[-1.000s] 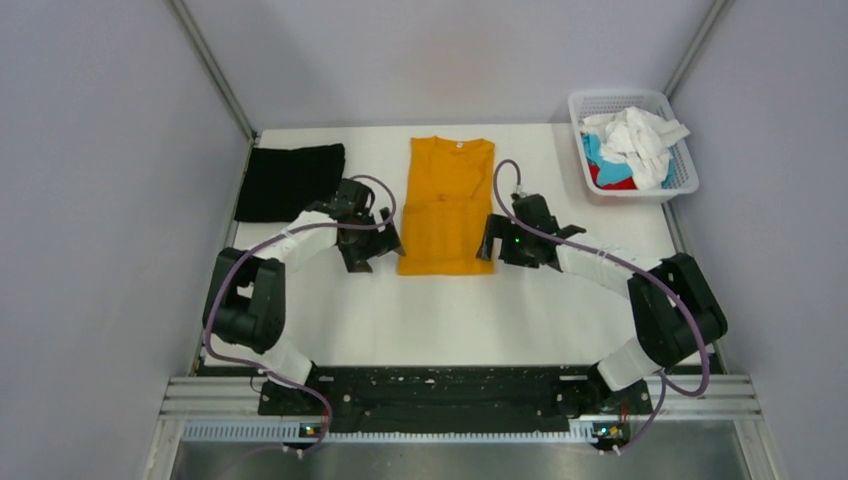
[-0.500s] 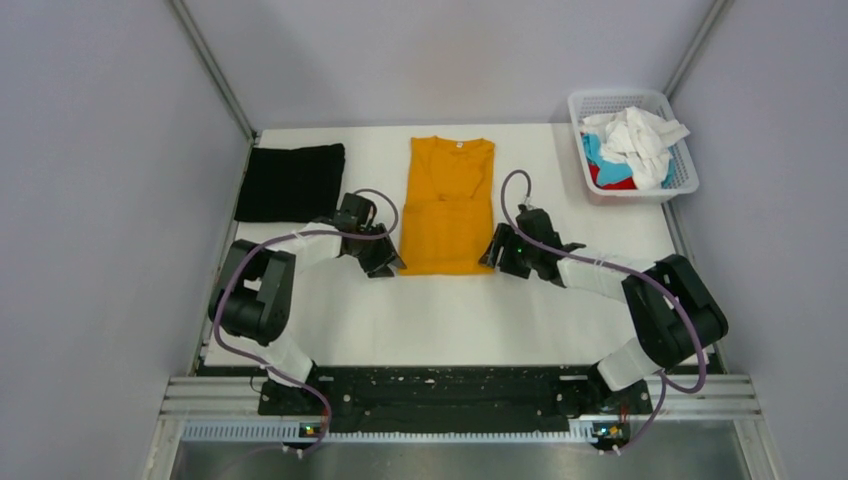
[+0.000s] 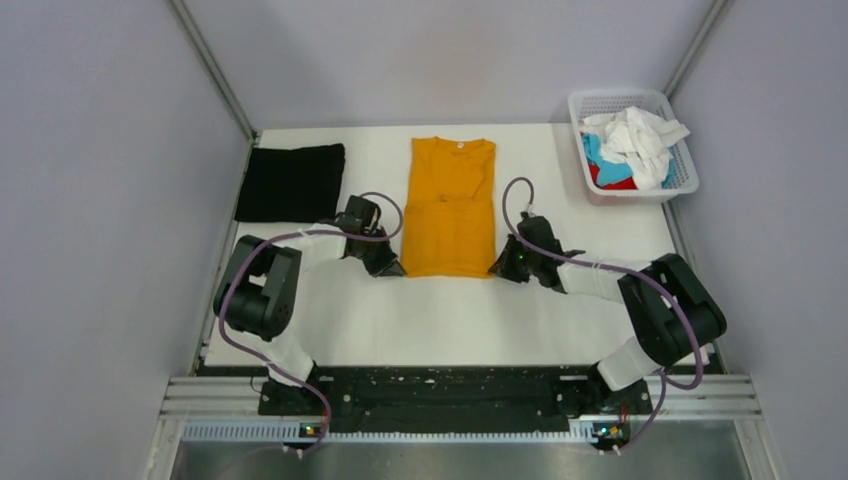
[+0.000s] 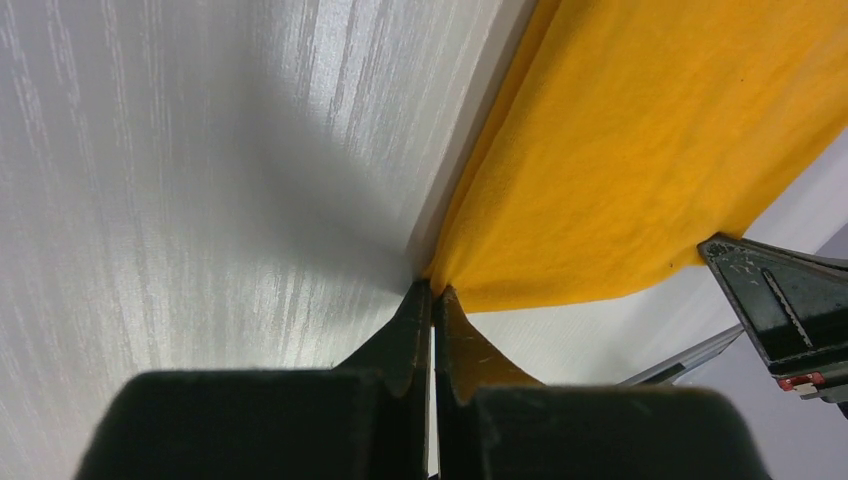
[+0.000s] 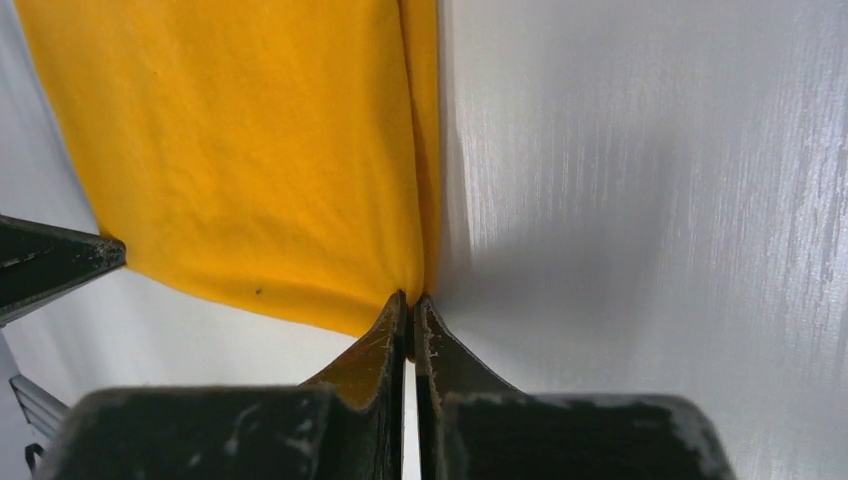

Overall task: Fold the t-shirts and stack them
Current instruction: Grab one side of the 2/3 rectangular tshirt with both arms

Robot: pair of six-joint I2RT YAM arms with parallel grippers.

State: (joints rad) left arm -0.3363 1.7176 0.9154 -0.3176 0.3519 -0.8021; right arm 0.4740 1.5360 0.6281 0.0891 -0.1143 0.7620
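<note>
table white (walls grey) | left gripper clamps orange t-shirt hem corner | right gripper clamps other corner

Open tabletop nearer than the orange t-shirt; black t-shirt at far left, basket at far right.

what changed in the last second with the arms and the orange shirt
Both arms dropped toward the near hem of the mustard-orange t-shirt. The left gripper closed on its near left corner and the right gripper on its near right corner; both were open a second ago. The shirt lies flat where it was, and the folded black t-shirt and the basket of clothes have not moved.
</note>
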